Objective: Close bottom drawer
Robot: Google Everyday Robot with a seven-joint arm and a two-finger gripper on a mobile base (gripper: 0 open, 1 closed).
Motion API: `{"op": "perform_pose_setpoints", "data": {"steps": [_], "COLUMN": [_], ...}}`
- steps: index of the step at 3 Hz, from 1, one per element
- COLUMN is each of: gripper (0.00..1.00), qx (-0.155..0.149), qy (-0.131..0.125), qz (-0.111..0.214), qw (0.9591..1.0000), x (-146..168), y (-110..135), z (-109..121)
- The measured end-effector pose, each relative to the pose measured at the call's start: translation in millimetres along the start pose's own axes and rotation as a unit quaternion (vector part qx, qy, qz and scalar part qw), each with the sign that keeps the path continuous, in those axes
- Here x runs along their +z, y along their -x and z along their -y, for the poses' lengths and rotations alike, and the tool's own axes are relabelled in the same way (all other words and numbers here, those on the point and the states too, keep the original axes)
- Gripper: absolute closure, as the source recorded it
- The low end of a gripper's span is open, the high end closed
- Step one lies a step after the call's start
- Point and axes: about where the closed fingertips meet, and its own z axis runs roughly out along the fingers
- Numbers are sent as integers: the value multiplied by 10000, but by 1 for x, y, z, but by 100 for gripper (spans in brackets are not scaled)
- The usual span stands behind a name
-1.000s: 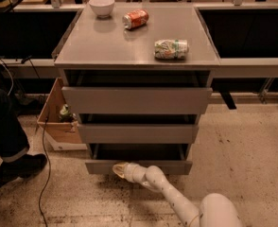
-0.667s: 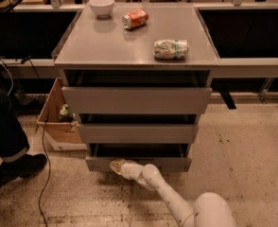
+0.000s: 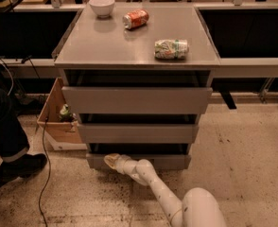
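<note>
The bottom drawer (image 3: 169,162) is the lowest grey front of the cabinet; it stands out a little, with a dark gap above it. My gripper (image 3: 111,160) is low at the left part of that drawer front, touching or very close to it. The white arm (image 3: 153,183) runs from the lower right up to it. The middle drawer (image 3: 138,133) and the wide top drawer (image 3: 136,100) sit above, each slightly out.
On the cabinet top (image 3: 106,46) lie a white bowl (image 3: 102,6), an orange can (image 3: 135,19) and a crushed green can (image 3: 171,49). A cardboard box (image 3: 58,119) stands left of the cabinet. A person's leg and shoe (image 3: 13,150) and a cable (image 3: 44,174) are at left.
My gripper has moved left and forward along the bottom drawer front, and the drawer has slid in somewhat.
</note>
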Motion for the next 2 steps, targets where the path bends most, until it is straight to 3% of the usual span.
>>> {"op": "perform_pose_setpoints", "data": {"steps": [2], "gripper": [100], "qx": [-97], "qy": [-106], "qz": [53], "qw": [9999], "x": [29], "y": [5], "z": [6]}}
